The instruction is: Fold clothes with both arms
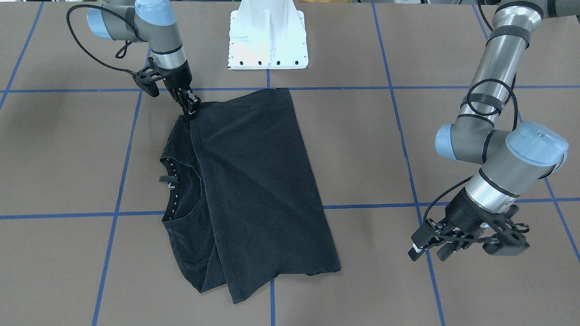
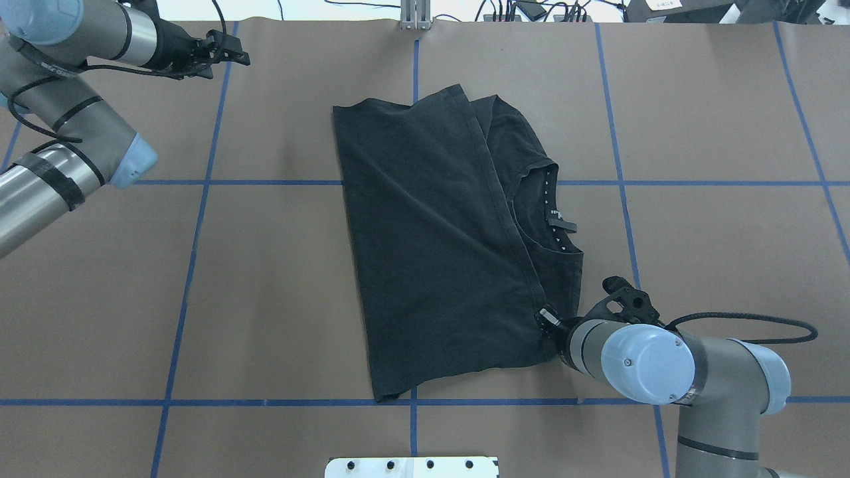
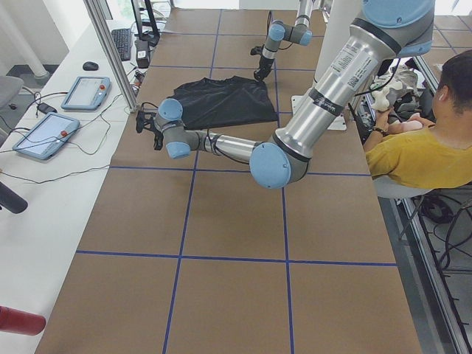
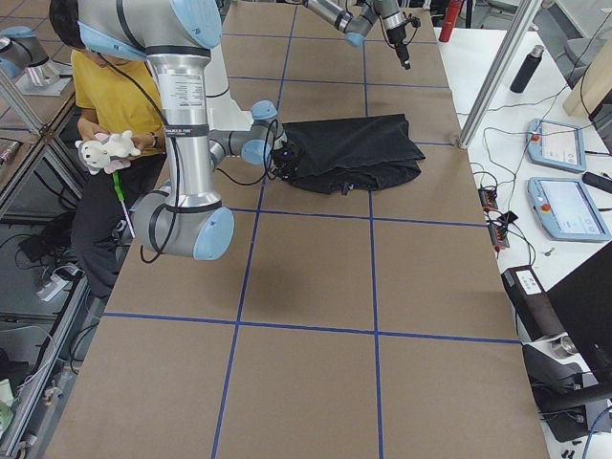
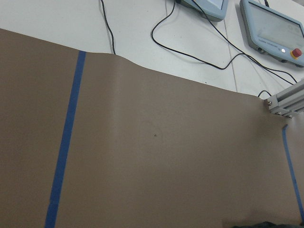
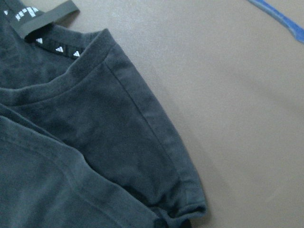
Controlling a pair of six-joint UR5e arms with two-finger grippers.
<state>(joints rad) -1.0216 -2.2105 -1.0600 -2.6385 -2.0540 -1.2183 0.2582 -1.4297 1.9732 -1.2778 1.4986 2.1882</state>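
Black knit T-shirt (image 2: 431, 232), soft, light and limp, likely to sag unless pinched at hem corners or fold edges, folded at the middle of the tabletop (image 2: 265, 279) with the collar toward the robot's right. Right end effector (image 1: 191, 108) down at the near hem corner, fingers close together, cloth between them or not impossible to tell; left end effector (image 1: 430, 250) parted and empty, well apart. White pedestal (image 1: 268, 36) near the shirt's robot-side edge, with the right arm low beside the cloth; both worth minding.

Front-facing view looks steeply down from across the table (image 1: 68, 149), facing the robot; overhead looks forward from behind it (mirrored). Both frame the T-shirt (image 1: 253, 181). Side views shoot lengthwise from each end, farther off. Wrist views sit close: left on table, right on T-shirt.
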